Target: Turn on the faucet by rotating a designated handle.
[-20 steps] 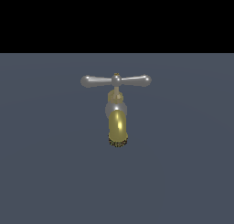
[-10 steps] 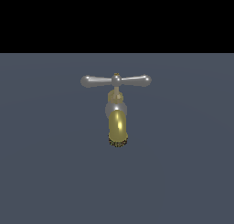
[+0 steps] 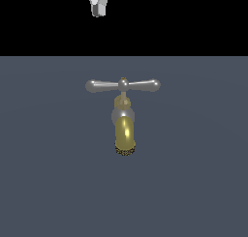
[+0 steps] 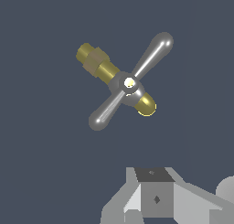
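The faucet stands on the dark floor, its gold spout curving down to a speckled tip. Across its top lies the handle, a silver-grey crossbar with two bulbous ends and a small brass cap, level from side to side. My gripper hangs high above and behind it, toward the exterior view's left, with only its lower part showing. The wrist view looks down on the handle crossing over the faucet. The gripper sits at that picture's edge, well apart from the handle, holding nothing. Its jaw gap does not show.
A flat dark blue-grey floor surrounds the faucet on all sides. Behind it the background is plain black.
My gripper has come into the exterior view at the top; it was out of view before. The faucet and its handle have not moved.
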`<state>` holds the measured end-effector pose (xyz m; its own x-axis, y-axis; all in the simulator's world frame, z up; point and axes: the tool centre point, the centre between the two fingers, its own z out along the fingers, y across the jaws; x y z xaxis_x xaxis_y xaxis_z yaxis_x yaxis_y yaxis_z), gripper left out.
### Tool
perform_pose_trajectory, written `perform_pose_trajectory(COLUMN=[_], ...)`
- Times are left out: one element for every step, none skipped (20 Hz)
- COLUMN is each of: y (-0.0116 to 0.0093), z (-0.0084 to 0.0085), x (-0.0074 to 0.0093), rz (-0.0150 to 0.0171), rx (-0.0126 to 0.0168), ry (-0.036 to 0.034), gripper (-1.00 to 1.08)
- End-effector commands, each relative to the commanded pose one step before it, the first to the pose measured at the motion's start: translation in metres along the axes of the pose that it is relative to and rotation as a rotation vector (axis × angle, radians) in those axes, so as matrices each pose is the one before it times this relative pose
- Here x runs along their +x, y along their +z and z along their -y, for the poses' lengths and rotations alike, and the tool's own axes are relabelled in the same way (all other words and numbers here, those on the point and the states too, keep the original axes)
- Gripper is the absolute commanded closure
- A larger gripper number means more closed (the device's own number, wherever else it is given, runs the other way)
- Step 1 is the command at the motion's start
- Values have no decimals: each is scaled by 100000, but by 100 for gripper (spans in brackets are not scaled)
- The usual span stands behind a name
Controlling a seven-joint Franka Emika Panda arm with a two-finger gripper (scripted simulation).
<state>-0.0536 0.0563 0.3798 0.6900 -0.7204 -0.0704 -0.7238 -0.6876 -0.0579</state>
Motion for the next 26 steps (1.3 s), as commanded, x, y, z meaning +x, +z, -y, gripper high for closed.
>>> perform_pose_trajectory(y=[1432,585,594,602,611,619,627,635,642,650,657,663,670,676,682,687,683,654,622,590,557,523,489,454,419,384], z=[1203,472,471,469,466,463,459,455,450,444,438,430,423,415,406,397,382,354,326,299,274,250,226,204,183,164], x=[605,201,184,168,151,134,119,102,86,70,54,40,24,10,-5,-19,-32,-43,-51,-58,-61,-65,-65,-66,-64,-62], rz=[23,-44,-67,-92,-117,-142,-167,-193,-218,-244,-270,-296,-321,-346,-371,-395,-413,-413,-410,-402,-391,-377,-361,-342,-322,-299], rx=[-166,-113,-120,-127,-132,-136,-139,-140,-139,-137,-134,-129,-122,-115,-105,-94,-81,-65,-50,-35,-22,-11,-1,7,14,19], ry=[6370,2493,2491,2491,2489,2487,2485,2480,2477,2473,2468,2463,2455,2450,2441,2434,2392,2265,2137,2006,1879,1750,1626,1499,1376,1253], gripper=[108,108,108,108,108,108,108,108,108,108,108,108,108,108,108,108,108,108,108,108,108,108,108,108,108,108])
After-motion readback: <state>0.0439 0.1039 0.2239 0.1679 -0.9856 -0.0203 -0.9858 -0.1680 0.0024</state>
